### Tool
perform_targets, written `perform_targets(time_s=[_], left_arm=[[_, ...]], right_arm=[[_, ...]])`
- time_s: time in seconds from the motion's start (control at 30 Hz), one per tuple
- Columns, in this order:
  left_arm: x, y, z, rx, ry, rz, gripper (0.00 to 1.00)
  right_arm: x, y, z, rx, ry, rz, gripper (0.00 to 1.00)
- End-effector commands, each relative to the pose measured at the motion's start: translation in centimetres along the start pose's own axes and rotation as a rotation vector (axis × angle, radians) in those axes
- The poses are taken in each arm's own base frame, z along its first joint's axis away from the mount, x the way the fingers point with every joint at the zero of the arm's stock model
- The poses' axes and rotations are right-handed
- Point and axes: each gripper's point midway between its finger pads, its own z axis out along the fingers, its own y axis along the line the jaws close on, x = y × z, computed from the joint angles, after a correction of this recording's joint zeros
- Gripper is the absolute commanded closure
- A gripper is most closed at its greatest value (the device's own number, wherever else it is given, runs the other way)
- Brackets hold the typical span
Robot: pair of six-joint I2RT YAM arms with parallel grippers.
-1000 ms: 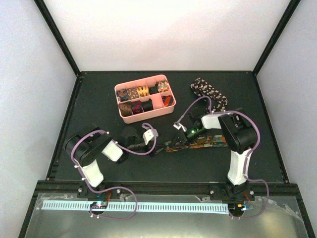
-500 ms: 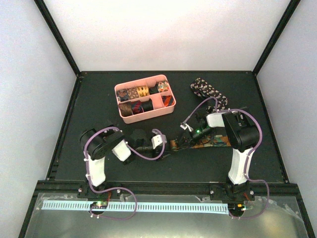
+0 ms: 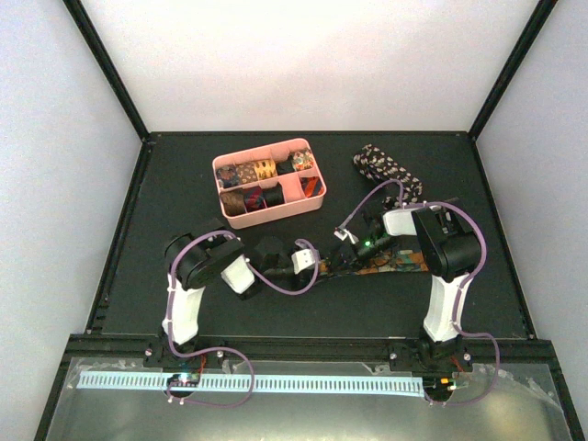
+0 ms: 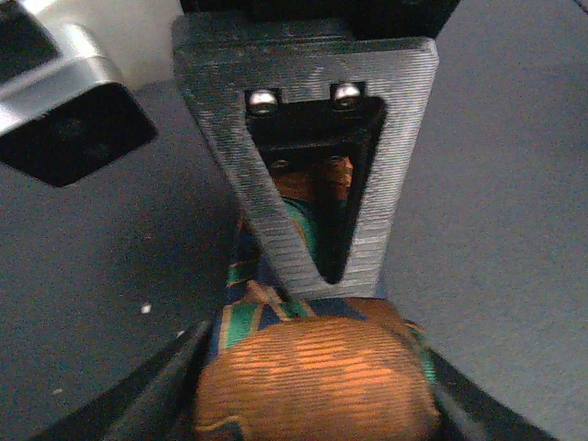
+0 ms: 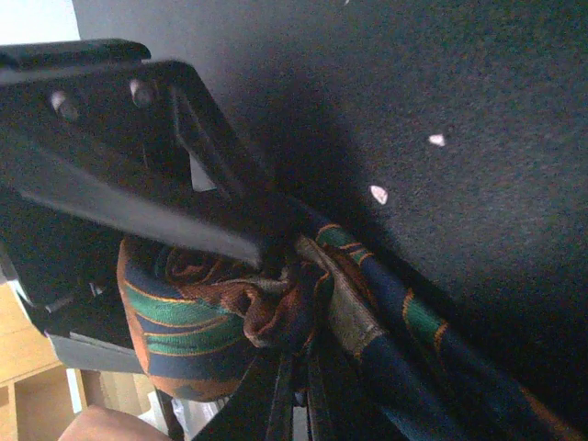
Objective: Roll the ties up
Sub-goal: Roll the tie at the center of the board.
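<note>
A tie patterned in orange, green and navy is partly rolled; its roll [image 4: 312,372] [image 5: 179,322] sits mid-table and its flat tail [image 3: 393,266] [image 5: 432,340] trails right. My right gripper [image 3: 338,256] [image 5: 299,344] is shut on the roll's core. My left gripper [image 3: 319,261] [image 4: 312,400] meets it from the left, its fingers [image 4: 161,395] pressed against both sides of the roll. In the left wrist view the right gripper's grey triangular finger [image 4: 395,165] stands over the tie. A dark speckled tie [image 3: 386,169] lies bunched at the back right.
A pink divided tray [image 3: 308,207] with several rolled ties in it stands at the back, left of centre. Black frame rails border the mat on all sides. Purple cables loop off both wrists near the grippers.
My left arm has swung right to the roll and its jaws have closed in on it. The right gripper drew the tie slightly right and stays shut.
</note>
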Motion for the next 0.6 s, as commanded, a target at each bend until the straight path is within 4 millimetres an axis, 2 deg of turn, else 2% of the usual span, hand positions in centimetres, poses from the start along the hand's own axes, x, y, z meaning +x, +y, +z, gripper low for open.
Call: perform_targets(time_s=[0.0, 0.13, 0.17, 0.3, 0.43, 0.57], left_arm=[[0.7, 0.1, 1.0, -0.014, 0.093, 0.034, 0.55], [2.5, -0.3, 0.6, -0.036, 0.242, 0.053, 0.63], [3.4, -0.3, 0.4, -0.044, 0.305, 0.039, 0.64], [4.7, -0.3, 0.1, -0.049, 0.401, 0.041, 0.66], [5.3, -0.5, 0.1, -0.035, 0.457, 0.045, 0.67], [5.7, -0.7, 0.0, -0.022, 0.489, 0.043, 0.67]], right_arm=[[1.8, -3.9, 0.3, 0.181, 0.064, 0.033, 0.96], [1.3, -2.9, -1.0, 0.175, 0.036, -0.016, 0.82], [1.1, -2.6, -1.5, 0.167, 0.021, -0.018, 0.76], [0.7, -1.7, -3.7, 0.159, -0.017, -0.014, 0.58], [0.7, 0.0, -5.2, 0.147, -0.031, -0.051, 0.53], [-0.4, 2.4, -5.8, 0.092, -0.095, -0.109, 0.40]])
